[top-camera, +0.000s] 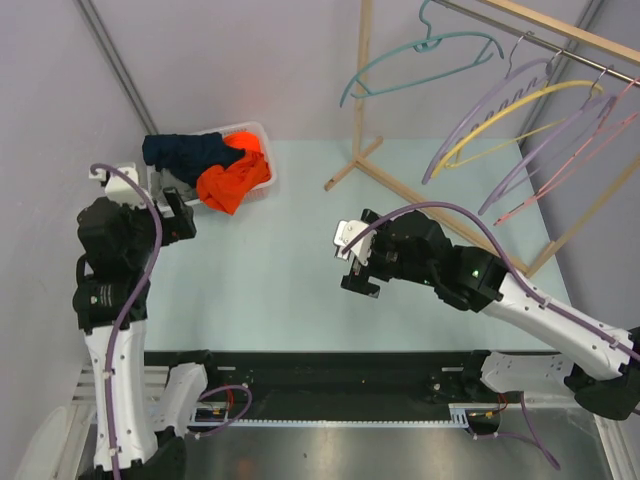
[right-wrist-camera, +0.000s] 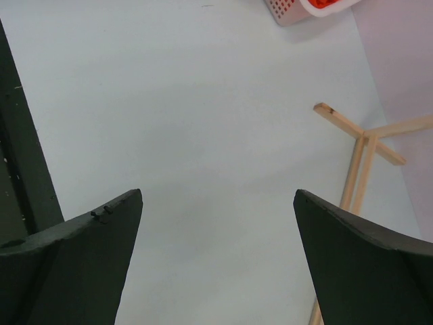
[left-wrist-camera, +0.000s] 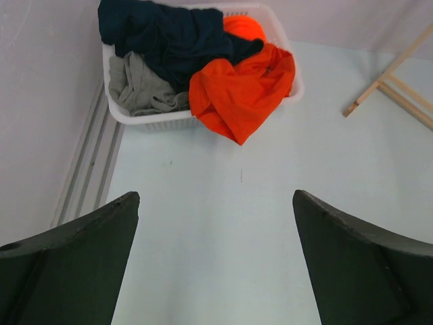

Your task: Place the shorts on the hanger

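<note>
Left gripper [left-wrist-camera: 215, 196]: jaws spread wide, nothing held, facing the white basket [left-wrist-camera: 155, 120] at the table's far-left corner. Shorts [left-wrist-camera: 169, 37] are in that basket, far side. They're a crumpled dark navy heap spilling over the rim, touching the grey garment [left-wrist-camera: 139, 84] and tangled against the orange garment [left-wrist-camera: 237, 91]. Risk: a pinch there may catch the orange or grey piece too, or drag the light basket along. Right gripper [right-wrist-camera: 216, 196]: also spread, empty, over bare table mid-scene. Teal hanger [top-camera: 432, 40] hangs by its hook on the wooden rack [top-camera: 362, 100], far right, and likely swings or slips off if bumped.
</note>
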Robot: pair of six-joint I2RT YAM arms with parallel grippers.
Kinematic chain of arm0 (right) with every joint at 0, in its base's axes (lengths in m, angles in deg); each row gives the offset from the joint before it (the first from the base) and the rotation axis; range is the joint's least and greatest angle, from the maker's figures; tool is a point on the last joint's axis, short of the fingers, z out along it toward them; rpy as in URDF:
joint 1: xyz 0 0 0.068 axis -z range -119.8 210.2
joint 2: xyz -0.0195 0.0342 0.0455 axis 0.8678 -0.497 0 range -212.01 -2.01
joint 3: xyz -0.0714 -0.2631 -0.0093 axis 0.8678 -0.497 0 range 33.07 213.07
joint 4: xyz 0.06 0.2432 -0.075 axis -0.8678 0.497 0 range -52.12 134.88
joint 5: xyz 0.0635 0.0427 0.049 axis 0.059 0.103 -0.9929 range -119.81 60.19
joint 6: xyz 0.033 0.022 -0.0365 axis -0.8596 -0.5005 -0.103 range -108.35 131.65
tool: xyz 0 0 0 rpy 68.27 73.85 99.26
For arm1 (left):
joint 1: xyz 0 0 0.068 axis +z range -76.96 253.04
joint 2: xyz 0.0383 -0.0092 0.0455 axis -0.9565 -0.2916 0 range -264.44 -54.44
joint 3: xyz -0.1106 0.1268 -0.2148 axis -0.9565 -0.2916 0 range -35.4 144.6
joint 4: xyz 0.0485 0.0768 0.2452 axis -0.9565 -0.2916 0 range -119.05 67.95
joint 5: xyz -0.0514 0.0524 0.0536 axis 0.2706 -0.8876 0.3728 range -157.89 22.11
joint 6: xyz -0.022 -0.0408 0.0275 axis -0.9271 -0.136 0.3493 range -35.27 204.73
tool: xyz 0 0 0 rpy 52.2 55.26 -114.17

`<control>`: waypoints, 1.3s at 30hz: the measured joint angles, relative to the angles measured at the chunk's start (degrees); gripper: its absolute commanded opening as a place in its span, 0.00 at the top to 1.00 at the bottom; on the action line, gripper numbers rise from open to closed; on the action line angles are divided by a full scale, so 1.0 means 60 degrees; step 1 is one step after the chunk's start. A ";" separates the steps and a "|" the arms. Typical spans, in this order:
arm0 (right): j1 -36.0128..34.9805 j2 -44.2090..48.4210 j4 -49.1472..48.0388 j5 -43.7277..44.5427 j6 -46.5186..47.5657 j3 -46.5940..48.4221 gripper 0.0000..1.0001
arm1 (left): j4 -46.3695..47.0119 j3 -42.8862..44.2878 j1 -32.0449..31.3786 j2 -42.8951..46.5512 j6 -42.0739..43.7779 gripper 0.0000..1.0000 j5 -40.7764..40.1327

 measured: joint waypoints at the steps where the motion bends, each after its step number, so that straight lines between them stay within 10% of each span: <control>1: -0.0007 -0.0047 0.0004 -0.0011 -0.0095 0.0004 0.00 | 0.0015 0.0015 0.0000 -0.0138 0.0000 0.00 -0.0047; 9: -0.0397 -0.0510 0.0066 -0.0244 -0.0554 0.0095 0.00 | 0.0058 0.1384 0.0018 -0.2852 0.0470 0.00 -0.0066; 25: 0.0958 -0.2353 0.0809 -0.1861 -0.1322 0.0809 0.00 | -0.0903 0.9351 0.0051 -1.1089 0.0907 0.00 -0.0885; 39: 0.2754 -0.3308 0.1362 -0.4084 -0.1741 0.0761 0.00 | 0.0229 0.9726 0.0266 -1.4386 0.0940 0.00 -0.1694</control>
